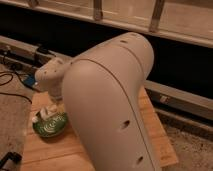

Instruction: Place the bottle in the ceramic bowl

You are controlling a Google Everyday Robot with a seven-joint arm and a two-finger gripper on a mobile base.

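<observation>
A dark-green ceramic bowl (50, 126) with pale swirl marks sits on the left part of a wooden table (150, 125). The white bottle (44, 113) lies tilted over the bowl's far left rim, its cap end pointing left. My gripper (56, 106) hangs just above the bowl's far edge, right beside the bottle, under the rounded pale wrist (52, 76). It does not hold the bottle. The big pale arm link (110, 105) hides the middle of the table.
Dark cables (12, 80) and a blue object (29, 80) lie on the speckled floor to the left. A low rail (180, 95) runs behind the table, below a dark wall. A black item (9, 161) sits at the bottom left.
</observation>
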